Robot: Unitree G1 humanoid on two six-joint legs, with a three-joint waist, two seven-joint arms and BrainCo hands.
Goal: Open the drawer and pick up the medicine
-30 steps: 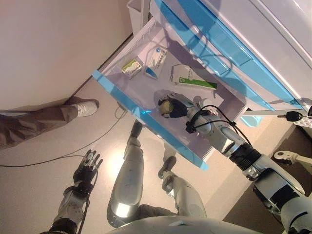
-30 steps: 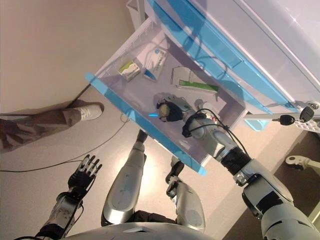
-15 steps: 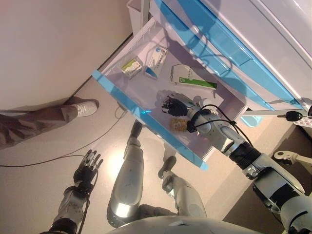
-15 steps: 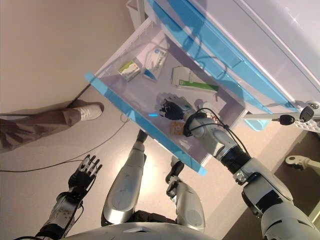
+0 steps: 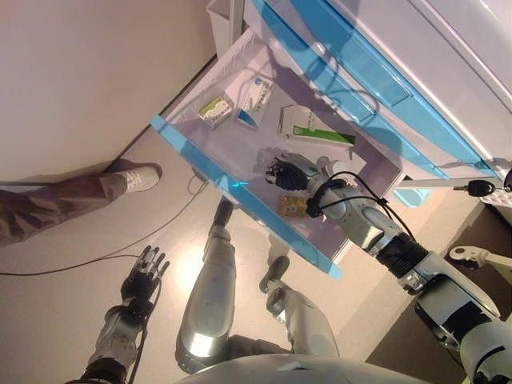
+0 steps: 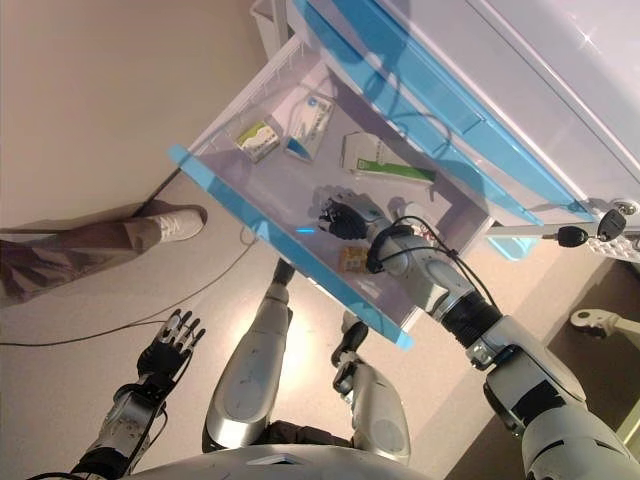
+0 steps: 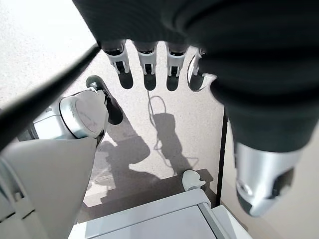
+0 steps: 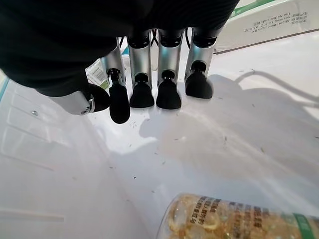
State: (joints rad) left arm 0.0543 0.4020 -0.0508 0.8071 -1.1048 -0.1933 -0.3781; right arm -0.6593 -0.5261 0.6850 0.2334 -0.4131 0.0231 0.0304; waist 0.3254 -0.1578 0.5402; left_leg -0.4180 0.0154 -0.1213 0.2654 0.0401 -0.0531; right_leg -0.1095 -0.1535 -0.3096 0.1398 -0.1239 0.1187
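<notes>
Floor: pale floor [image 5: 72, 288] under a white cabinet with blue-edged drawers; a person's shoe [image 5: 140, 178] stands at left.
Left eye view: open drawer [image 5: 240, 196] holds three boxes at its far end; right hand [image 5: 286, 172] hovers inside it; medicine bottle [image 5: 293, 206] lies on its side just near of that hand, by the wrist.
Left wrist view: left hand [image 7: 149, 55] hangs over the floor, fingers straight, empty.
Right wrist view: right-hand fingers [image 8: 167, 92] curled, holding nothing; bottle lies behind the fingertips, toward the palm, long axis across the fingers.
Judgement: right hand is nearer; draw back, then close on it.
</notes>
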